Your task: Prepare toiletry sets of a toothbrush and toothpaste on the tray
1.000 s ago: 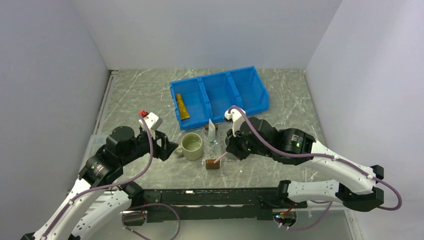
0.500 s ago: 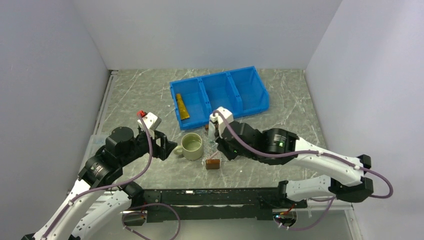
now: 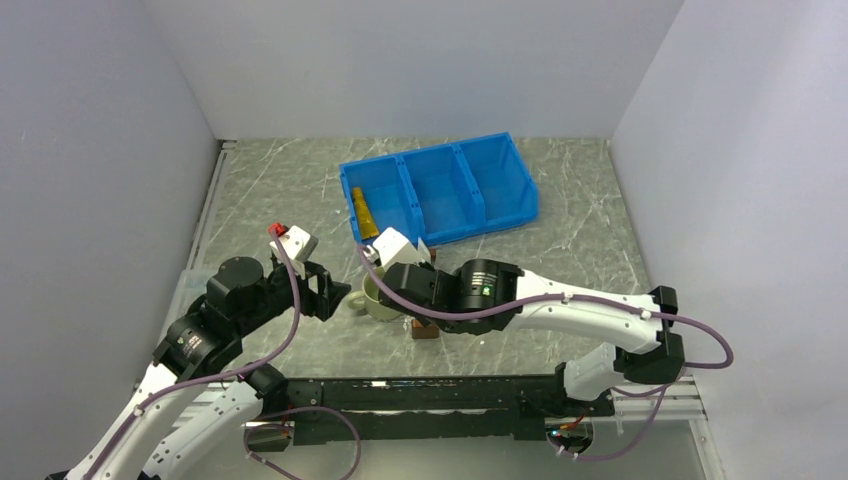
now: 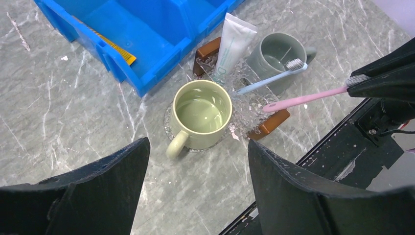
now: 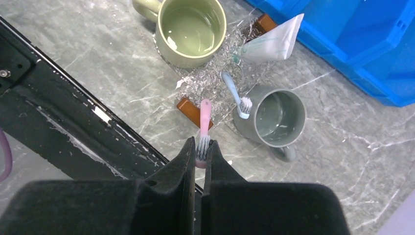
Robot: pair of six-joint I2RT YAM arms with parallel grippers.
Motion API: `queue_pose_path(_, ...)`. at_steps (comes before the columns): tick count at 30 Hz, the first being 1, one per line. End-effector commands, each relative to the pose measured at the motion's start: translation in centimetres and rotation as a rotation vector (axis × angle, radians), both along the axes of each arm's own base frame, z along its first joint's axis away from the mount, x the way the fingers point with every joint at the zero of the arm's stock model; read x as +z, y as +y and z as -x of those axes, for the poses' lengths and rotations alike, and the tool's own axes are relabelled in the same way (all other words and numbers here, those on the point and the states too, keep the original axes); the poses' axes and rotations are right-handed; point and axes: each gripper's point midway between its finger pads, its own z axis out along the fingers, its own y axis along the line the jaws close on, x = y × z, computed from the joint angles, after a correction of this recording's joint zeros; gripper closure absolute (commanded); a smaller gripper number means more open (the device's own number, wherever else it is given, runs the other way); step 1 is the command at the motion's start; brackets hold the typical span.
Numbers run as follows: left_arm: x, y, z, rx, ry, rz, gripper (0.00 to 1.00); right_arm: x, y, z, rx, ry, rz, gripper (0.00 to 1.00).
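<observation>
Right end effector (image 5: 200,148): jaws nearly shut, clamped on the bristle end of the pink toothbrush (image 5: 203,120). The brush hangs above the table (image 3: 280,190), its handle tip over the near brown handle (image 5: 188,105) of the clear tray (image 5: 208,78); contact with the tray cannot be confirmed. Left end effector (image 3: 336,295): jaws wide, holding nothing, positioned just left of the green mug (image 4: 203,112), which stands at the tray's left edge. On the tray: a white toothpaste tube (image 4: 233,43) at the far end beside the far brown handle (image 4: 207,51), and a blue toothbrush (image 4: 268,79) whose head rests against the rim of the grey mug (image 4: 277,53) just right of the tray. A yellow-orange tube (image 3: 366,214) lies in the leftmost compartment of the blue bin (image 3: 480,230), beyond the tray.
</observation>
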Motion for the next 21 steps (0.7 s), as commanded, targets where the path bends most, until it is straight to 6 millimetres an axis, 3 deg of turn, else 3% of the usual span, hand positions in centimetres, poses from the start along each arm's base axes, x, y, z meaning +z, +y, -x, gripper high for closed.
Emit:
queue_pose_path(1, 0.4, 0.2, -0.3, 0.018, -0.023, 0.008, 0.22, 1.1, -0.3, -0.7, -0.036, -0.052, 0.033, 1.00)
queue_pose_path(12, 0.3, 0.2, -0.3, 0.018, -0.020, 0.007, 0.21, 0.1, 1.1, -1.1, -0.011, -0.059, 0.005, 1.00)
queue_pose_path(21, 0.2, 0.2, -0.4, 0.023, -0.014, 0.002, 0.21, -1.0, 0.5, -2.0, -0.021, -0.035, -0.003, 1.00)
